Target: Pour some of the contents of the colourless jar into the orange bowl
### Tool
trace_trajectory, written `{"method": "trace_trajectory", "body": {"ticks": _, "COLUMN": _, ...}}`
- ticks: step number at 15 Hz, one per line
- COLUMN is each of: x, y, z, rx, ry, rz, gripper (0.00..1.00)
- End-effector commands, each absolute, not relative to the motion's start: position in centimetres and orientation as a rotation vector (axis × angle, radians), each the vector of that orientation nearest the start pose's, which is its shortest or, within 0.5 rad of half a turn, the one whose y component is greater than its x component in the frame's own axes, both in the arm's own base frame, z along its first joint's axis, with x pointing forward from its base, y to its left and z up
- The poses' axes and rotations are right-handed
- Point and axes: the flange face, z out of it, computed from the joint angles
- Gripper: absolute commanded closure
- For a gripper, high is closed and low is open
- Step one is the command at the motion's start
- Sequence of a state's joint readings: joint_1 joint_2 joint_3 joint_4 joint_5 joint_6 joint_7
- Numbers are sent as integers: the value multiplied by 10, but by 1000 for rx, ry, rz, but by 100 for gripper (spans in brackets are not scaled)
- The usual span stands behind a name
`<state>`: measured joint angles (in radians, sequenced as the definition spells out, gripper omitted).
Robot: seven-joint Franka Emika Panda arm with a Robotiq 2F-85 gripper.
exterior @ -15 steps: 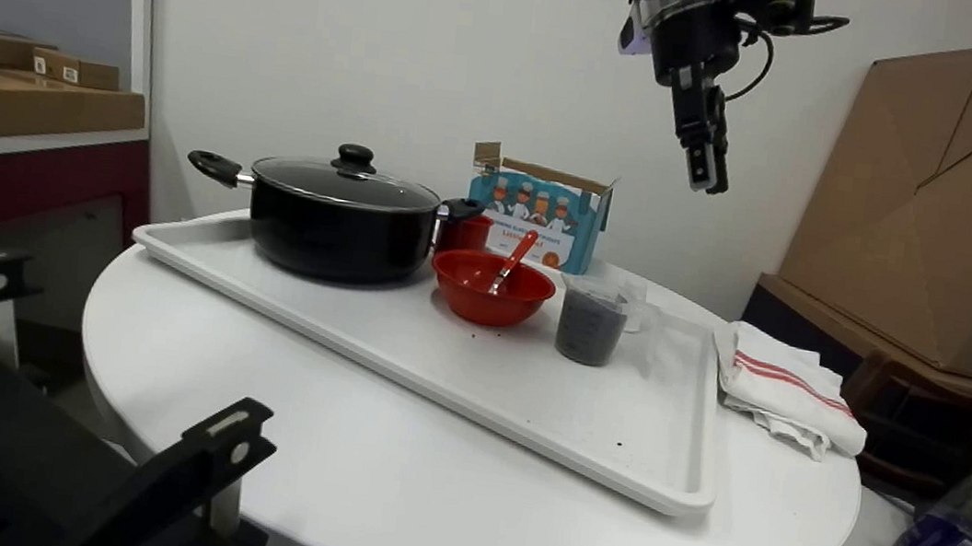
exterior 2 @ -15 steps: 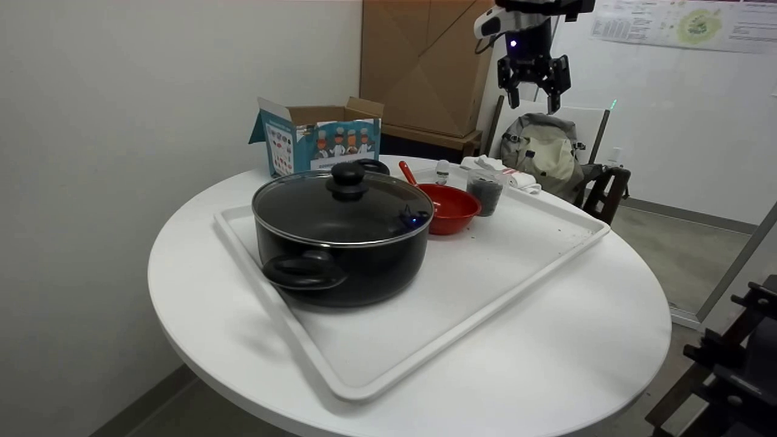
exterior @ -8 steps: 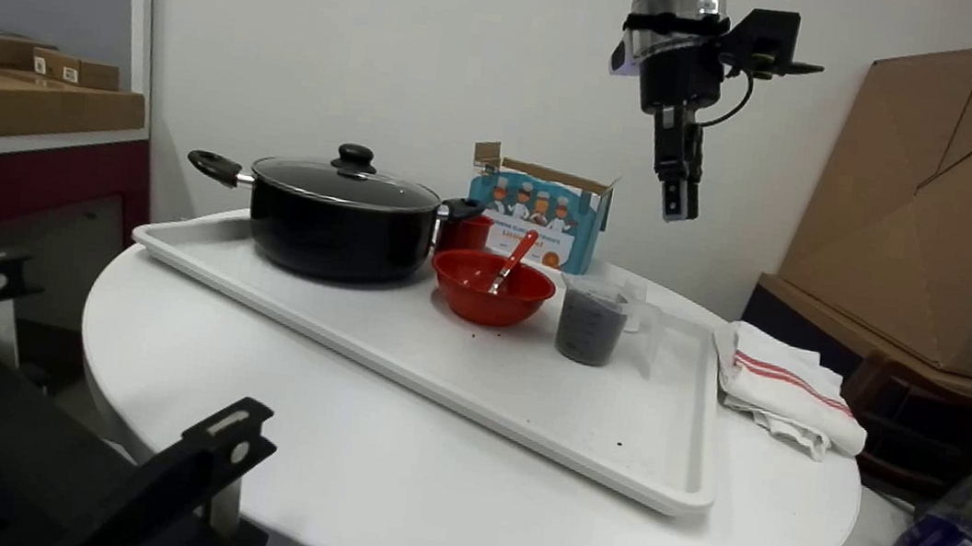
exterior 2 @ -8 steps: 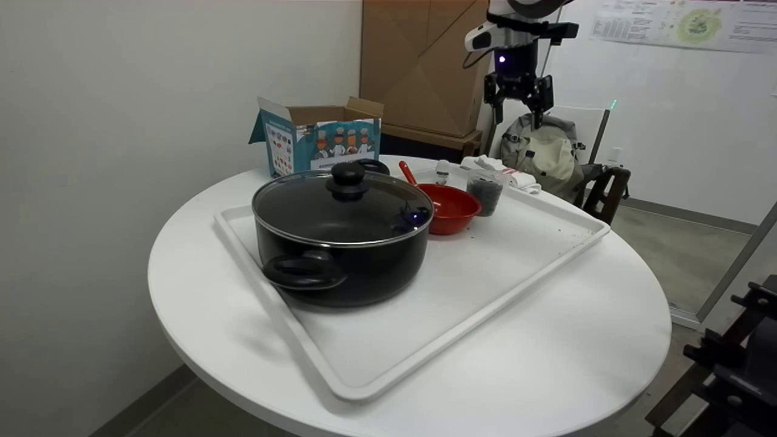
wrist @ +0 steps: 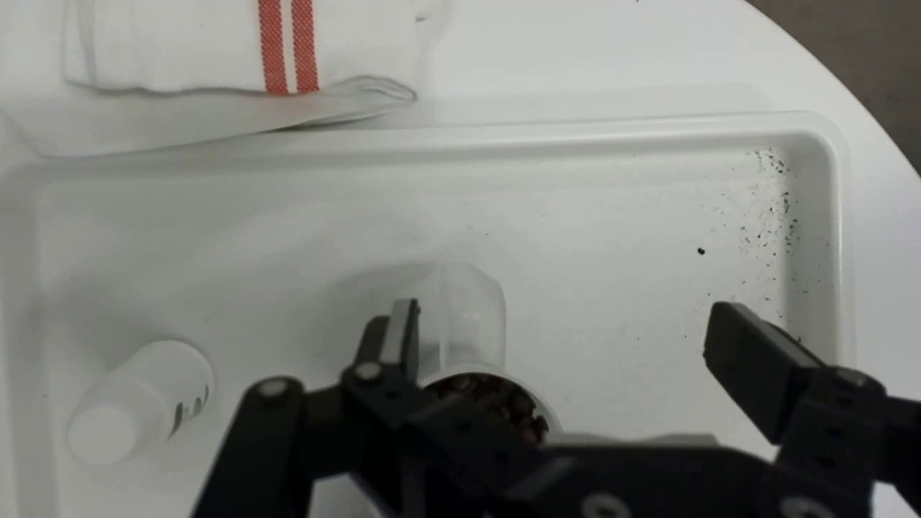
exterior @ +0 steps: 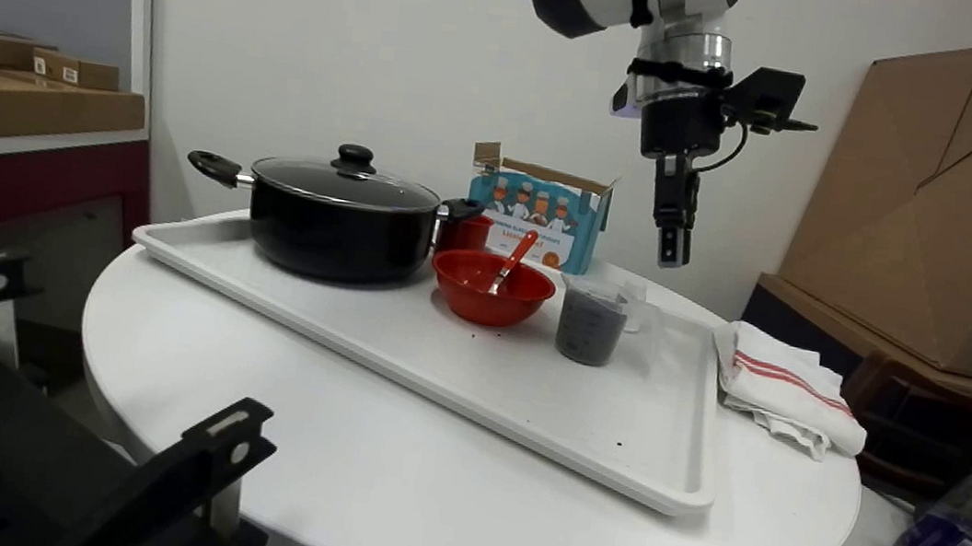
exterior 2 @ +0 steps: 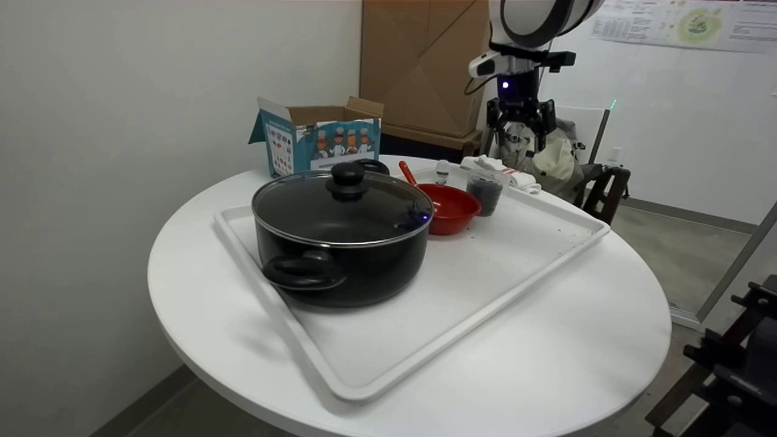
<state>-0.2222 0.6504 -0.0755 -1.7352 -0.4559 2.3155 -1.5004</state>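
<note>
The colourless jar stands upright on the tray, right of the bowl in an exterior view (exterior: 589, 327) and behind it in an exterior view (exterior 2: 484, 193). It looks dark grey from its contents and has a clear handle. In the wrist view the jar (wrist: 504, 403) shows dark reddish pieces inside, partly hidden by a finger. The orange bowl (exterior: 487, 299) holds a red-handled spoon (exterior: 515, 261); the bowl is out of the wrist view. My gripper (exterior: 672, 257) points down, above the tray and higher than the jar. Its fingers are apart and empty in the wrist view (wrist: 565, 324).
A black lidded pot (exterior: 343, 232) stands left of the bowl on the white tray (exterior: 417, 385). A small pale bottle (wrist: 144, 403) stands near the jar. A blue box (exterior: 539, 215), red cup (exterior: 465, 231) and folded towel (exterior: 792, 385) are nearby. Dark crumbs lie on the tray.
My gripper has come down toward the tray. It stays open. The jar, bowl and pot have not moved.
</note>
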Motion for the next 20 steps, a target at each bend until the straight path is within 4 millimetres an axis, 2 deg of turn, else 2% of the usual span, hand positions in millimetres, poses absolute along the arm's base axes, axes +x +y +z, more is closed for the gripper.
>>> {"method": "trace_trajectory", "body": {"ticks": 1, "x": 640, "y": -198, "z": 188, "rx": -2288, "ry": -2319, "rz": 524, "gripper": 0}}
{"method": "trace_trajectory", "body": {"ticks": 9, "x": 658, "y": -208, "z": 169, "rx": -2260, "ry": -2349, "rz": 516, "gripper": 0}}
{"method": "trace_trajectory", "body": {"ticks": 16, "x": 669, "y": -205, "z": 152, "rx": -2179, "ry": -2406, "rz": 525, "gripper": 0}}
{"method": "trace_trajectory", "body": {"ticks": 20, "x": 667, "y": -201, "z": 143, "rx": -2130, "ry": -2418, "rz": 532, "gripper": 0}}
